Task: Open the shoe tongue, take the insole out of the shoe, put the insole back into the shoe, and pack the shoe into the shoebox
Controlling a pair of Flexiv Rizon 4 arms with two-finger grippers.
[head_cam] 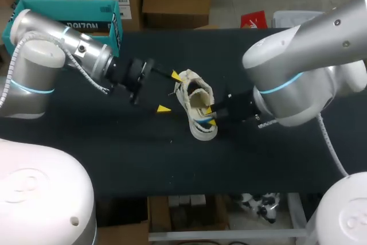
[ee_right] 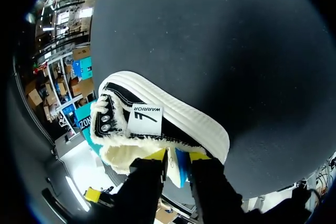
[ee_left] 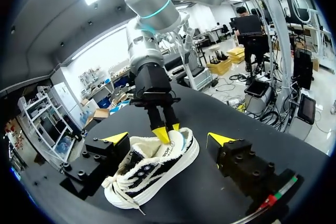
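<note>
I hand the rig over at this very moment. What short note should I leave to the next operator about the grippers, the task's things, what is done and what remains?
Left gripper: open, at the front end of the shoe, not gripping it.
Right gripper: partly open around the blue insole at the heel.
Shoe: upright, mid table. The insole is mostly inside it.
Shoebox: the teal box at the far left corner, behind the left arm.
Done: the tongue seems opened.
Left: press the insole's heel end down into the shoe, pack the shoe into the shoebox.
</note>
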